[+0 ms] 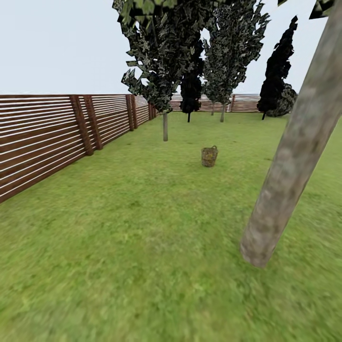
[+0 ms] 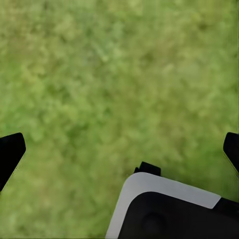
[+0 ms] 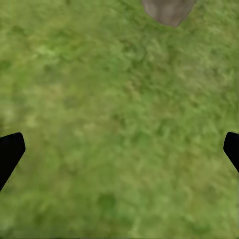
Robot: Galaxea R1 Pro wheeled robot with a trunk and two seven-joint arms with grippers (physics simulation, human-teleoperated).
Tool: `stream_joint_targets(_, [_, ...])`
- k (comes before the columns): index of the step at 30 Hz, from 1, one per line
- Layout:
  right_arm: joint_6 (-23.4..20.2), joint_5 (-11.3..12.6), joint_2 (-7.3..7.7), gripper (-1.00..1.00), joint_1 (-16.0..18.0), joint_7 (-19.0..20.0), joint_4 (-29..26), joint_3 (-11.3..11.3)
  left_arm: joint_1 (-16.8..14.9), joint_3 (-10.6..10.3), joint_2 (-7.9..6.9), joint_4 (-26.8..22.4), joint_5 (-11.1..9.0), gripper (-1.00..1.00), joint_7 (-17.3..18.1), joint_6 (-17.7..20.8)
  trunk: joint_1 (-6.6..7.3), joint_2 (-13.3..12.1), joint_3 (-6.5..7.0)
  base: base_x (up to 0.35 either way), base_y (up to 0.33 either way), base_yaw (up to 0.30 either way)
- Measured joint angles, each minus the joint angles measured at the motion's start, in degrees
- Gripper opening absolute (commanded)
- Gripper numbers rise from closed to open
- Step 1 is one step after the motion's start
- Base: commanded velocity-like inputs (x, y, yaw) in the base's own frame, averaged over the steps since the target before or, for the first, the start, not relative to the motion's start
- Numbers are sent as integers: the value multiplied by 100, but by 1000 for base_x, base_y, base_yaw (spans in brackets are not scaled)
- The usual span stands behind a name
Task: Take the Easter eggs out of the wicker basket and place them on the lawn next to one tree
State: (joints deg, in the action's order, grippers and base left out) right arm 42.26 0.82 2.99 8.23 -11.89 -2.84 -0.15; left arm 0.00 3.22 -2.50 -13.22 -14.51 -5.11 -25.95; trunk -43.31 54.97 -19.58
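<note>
Both hands hang over bare grass with nothing between their fingers. On the left hand (image 2: 119,154), only the two dark fingertips (image 2: 10,152) poke in from the picture's edges, spread wide apart; a white and black part of the robot (image 2: 169,211) cuts in beneath them. The right hand (image 3: 119,152) is spread just as wide, its fingertips (image 3: 9,152) likewise clipped by the frame, and the grey foot of a trunk (image 3: 168,10) shows at the picture's edge, mostly cut off.

From the head camera, the wicker basket (image 1: 209,156) stands upright on the lawn (image 1: 133,247), well ahead and small in the picture; its inside is too far off to make out, so I cannot tell whether any eggs lie in it. The thick, pale, leaning tree (image 1: 294,152) rises nearer on the right, its crown cut off by the frame. A brown slatted fence (image 1: 52,135) runs along the left, and thin-trunked dark trees (image 1: 164,57) stand beyond the basket.
</note>
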Motion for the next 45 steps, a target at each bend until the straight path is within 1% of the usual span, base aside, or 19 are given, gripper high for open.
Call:
stream_joint_targets(11, [1,-1,0,100,0,1,0,0,0,2,-6,0,2,100,-2,-1,0,0,91,318,165,0])
stream_joint_targets(20, [-1,-10,-1,100,0,7,2,1,0,2,-7,0,-4,100,-2,-1,0,0,97,293,223,-12])
stream_joint_targets(34, [-12,-25,0,100,-1,11,-1,3,0,2,-6,-1,-5,100,-2,1,-1,-1,98,279,233,-172])
stream_joint_targets(41, [-8,-18,0,100,0,8,-1,3,0,3,-7,0,-8,100,-2,-1,0,0,97,289,204,-19])
stream_joint_targets(45, [-7,-17,0,100,0,2,0,3,0,1,-7,0,-11,100,0,-2,0,0,97,313,77,-1])
